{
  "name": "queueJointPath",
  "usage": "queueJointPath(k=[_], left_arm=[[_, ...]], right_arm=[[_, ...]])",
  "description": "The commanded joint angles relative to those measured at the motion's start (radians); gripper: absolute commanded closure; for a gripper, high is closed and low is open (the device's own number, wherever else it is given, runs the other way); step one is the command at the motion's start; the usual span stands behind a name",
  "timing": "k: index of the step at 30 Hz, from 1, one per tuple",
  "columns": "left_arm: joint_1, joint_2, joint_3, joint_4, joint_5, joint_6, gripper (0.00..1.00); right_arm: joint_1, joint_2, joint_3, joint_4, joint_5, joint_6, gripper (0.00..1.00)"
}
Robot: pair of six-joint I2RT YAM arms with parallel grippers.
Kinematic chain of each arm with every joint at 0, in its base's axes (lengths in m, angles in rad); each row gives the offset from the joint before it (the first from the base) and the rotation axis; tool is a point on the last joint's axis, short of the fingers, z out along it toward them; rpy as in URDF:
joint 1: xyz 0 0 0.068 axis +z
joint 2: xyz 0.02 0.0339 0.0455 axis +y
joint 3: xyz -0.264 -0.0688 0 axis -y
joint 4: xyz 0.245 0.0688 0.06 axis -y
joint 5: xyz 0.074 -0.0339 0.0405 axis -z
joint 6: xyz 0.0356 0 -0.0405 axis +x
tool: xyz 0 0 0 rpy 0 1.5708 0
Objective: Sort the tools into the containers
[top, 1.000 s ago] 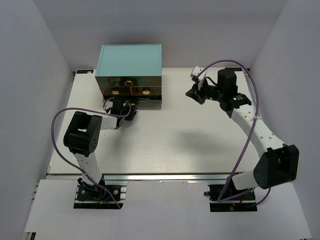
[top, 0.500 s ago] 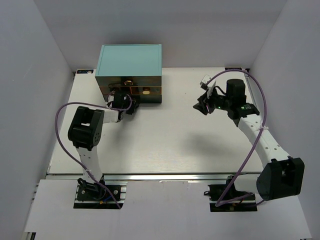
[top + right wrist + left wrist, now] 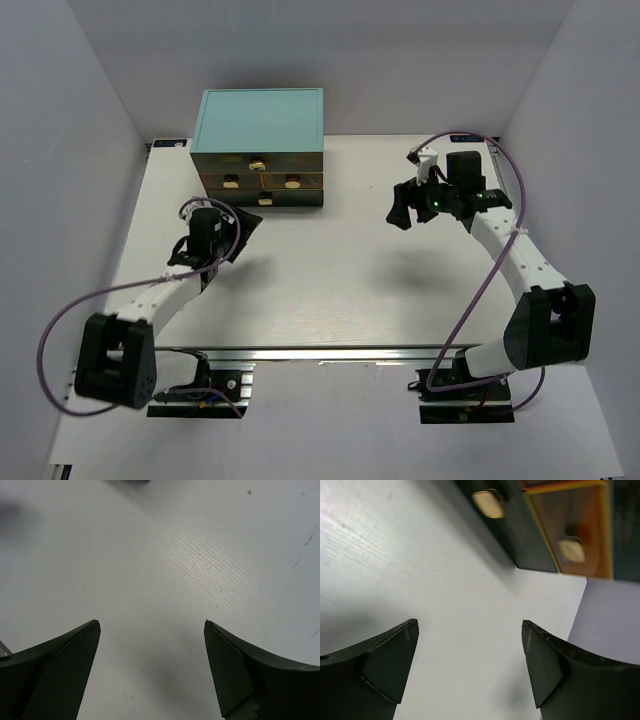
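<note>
Both grippers gape wide and empty: left gripper (image 3: 469, 630) near the teal-topped cabinet's (image 3: 262, 120) brownish gold-knobbed drawers (image 3: 245, 181), right gripper (image 3: 151, 626) above the white table (image 3: 330, 270). Drawers look shut (tools presumably stowed inside).

**Top view.** We see only the fronts of the drawers (image 3: 280, 181) beneath the cabinet (image 3: 262, 120) top. Their insides are hidden, and their knobs (image 3: 257, 162) are too small to tell in form.

**Left wrist view.** The upper edge cuts off the cabinet, its two knobs are blurred, and the jaws of the left gripper (image 3: 470, 627) run off the lower edge.

**Right wrist view.** The jaws of the right gripper (image 3: 151, 625) are cropped likewise. We cannot identify the dark blurred smudge (image 3: 132, 481) at the upper edge.
</note>
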Motion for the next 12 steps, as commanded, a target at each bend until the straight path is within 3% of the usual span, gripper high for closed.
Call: queueJointPath(k=[1, 6, 12], left_arm=[[-0.007, -0.176, -0.027, -0.033, 0.059, 0.301, 0.06], [-0.008, -0.422, -0.106, 0.081, 0.196, 0.455, 0.02], [-0.01, -0.513, -0.094, 0.079, 0.231, 0.51, 0.02]], right_arm=[[-0.006, 0.022, 0.13, -0.086, 0.061, 0.114, 0.11], [-0.008, -0.05, 0.087, 0.036, 0.157, 0.186, 0.11], [-0.008, -0.156, -0.054, 0.187, 0.231, 0.248, 0.1]])
